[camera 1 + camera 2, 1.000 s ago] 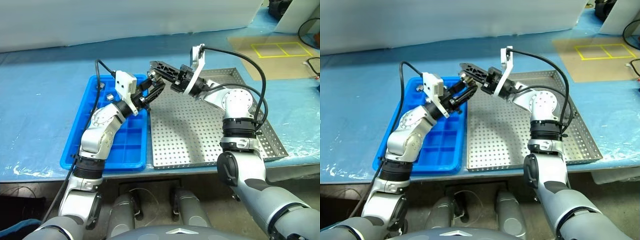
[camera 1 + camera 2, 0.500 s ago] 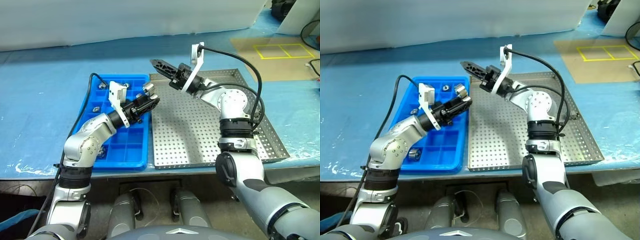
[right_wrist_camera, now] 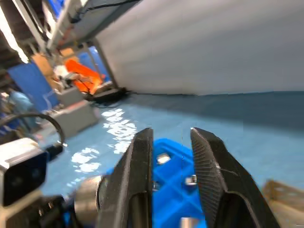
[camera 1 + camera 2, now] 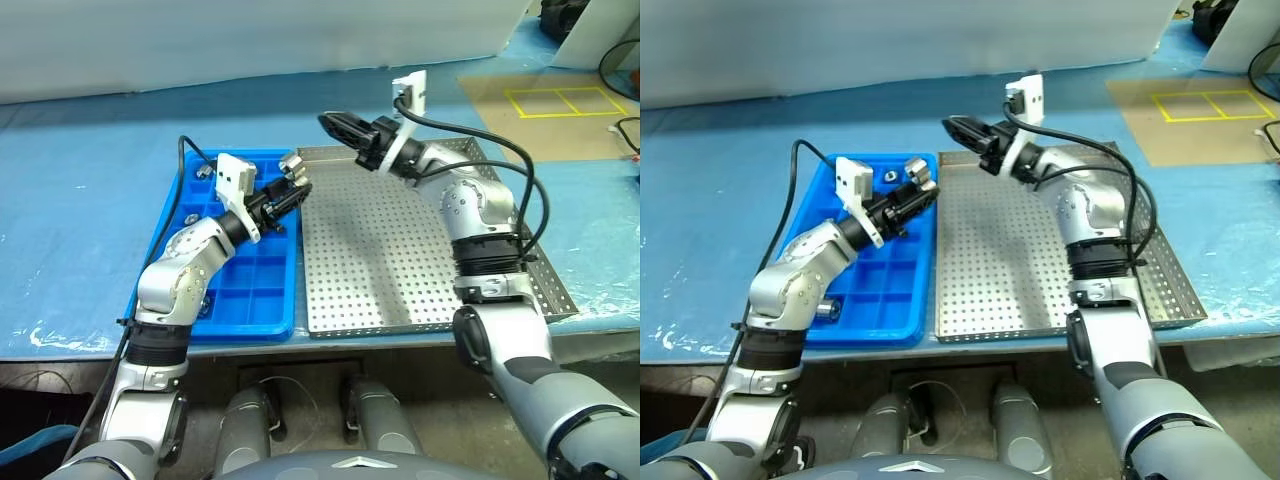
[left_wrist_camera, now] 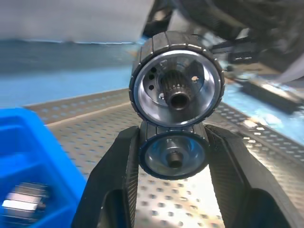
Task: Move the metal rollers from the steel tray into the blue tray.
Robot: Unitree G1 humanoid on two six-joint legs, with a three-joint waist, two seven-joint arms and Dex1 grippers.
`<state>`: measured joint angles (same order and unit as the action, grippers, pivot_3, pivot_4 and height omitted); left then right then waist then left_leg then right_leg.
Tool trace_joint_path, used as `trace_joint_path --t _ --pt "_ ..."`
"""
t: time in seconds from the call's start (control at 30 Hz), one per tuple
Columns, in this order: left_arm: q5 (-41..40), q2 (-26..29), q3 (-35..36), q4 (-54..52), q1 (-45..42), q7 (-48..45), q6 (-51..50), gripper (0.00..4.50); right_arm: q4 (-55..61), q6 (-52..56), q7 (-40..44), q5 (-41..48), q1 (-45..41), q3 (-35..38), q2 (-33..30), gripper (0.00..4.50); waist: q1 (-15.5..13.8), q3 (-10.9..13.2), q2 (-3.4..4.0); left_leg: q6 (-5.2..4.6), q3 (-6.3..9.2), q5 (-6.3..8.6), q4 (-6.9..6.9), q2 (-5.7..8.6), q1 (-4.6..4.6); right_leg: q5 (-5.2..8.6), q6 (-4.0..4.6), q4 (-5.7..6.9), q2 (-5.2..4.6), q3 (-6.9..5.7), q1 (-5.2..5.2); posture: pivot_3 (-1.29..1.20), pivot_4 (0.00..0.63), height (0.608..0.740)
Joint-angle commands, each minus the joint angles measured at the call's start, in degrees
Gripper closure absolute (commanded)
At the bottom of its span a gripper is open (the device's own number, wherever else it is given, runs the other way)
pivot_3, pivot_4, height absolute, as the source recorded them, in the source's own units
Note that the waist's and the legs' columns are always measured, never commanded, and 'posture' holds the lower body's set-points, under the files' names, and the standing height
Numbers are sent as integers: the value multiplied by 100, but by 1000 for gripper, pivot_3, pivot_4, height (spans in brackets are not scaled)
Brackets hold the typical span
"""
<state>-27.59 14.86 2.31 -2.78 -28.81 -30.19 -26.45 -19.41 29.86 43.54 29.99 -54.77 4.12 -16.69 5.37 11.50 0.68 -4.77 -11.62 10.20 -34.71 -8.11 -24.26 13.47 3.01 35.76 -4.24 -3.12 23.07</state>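
Observation:
My left gripper (image 4: 288,190) is shut on a shiny flanged metal roller (image 4: 293,163), held above the blue tray's right rim. In the left wrist view the roller (image 5: 176,78) sits clamped between both black fingers (image 5: 118,175). The blue tray (image 4: 262,295) of square compartments lies on the left, with other rollers (image 4: 205,172) in its far cells. To its right lies the steel tray (image 4: 400,260) with its perforated floor. My right gripper (image 4: 330,122) hovers over the steel tray's far left corner. Its fingers (image 3: 137,161) stand slightly apart with nothing between them.
A pale blue sheet (image 4: 80,200) covers the table, whose front edge runs just below both trays. A white board (image 4: 250,40) stands along the back. Black cables (image 4: 500,150) loop from both wrists. A brown mat with yellow tape (image 4: 555,100) lies at the far right.
The two grippers, together at the roller a second ago, have separated. My left gripper carried the roller left and down toward the blue tray. My right gripper drew back to the right, rolled and closed slightly.

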Motion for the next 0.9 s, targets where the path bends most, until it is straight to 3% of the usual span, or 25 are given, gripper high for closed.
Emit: trace_joint_path --t 0.03,0.17,0.33,0.47,0.9 --pt "428 -60 68 205 -233 245 644 2784 397 -304 643 -84 -63 -157 -259 2187 10 0 -1 -3 0 1 -1 0 -1 0 0 -1 0 1 0 -506 150 740" --pt "613 -147 39 414 -312 243 966 2784 976 45 966 -138 231 -607 -416 895 37 -1 -2 -12 0 5 -1 -4 -3 0 0 -4 1 1 2 -514 150 740" --pt "723 -259 80 649 -462 305 1154 2784 1036 -269 523 -560 379 -889 -13 895 41 -1 -2 -12 0 4 -13 -10 -4 0 1 7 3 0 4 -521 150 740" --pt "743 -282 102 706 -533 302 1211 2784 794 -520 76 -1070 329 -1149 339 37 39 -1 -2 -12 0 5 -25 -11 -4 -3 4 11 3 0 1 -521 150 740" --pt "721 -286 72 467 -359 294 1114 2784 152 -1040 -383 -1443 69 -1078 955 37 27 -2 -4 -19 0 9 -29 -13 -20 -3 5 9 3 -1 10 -494 150 740"
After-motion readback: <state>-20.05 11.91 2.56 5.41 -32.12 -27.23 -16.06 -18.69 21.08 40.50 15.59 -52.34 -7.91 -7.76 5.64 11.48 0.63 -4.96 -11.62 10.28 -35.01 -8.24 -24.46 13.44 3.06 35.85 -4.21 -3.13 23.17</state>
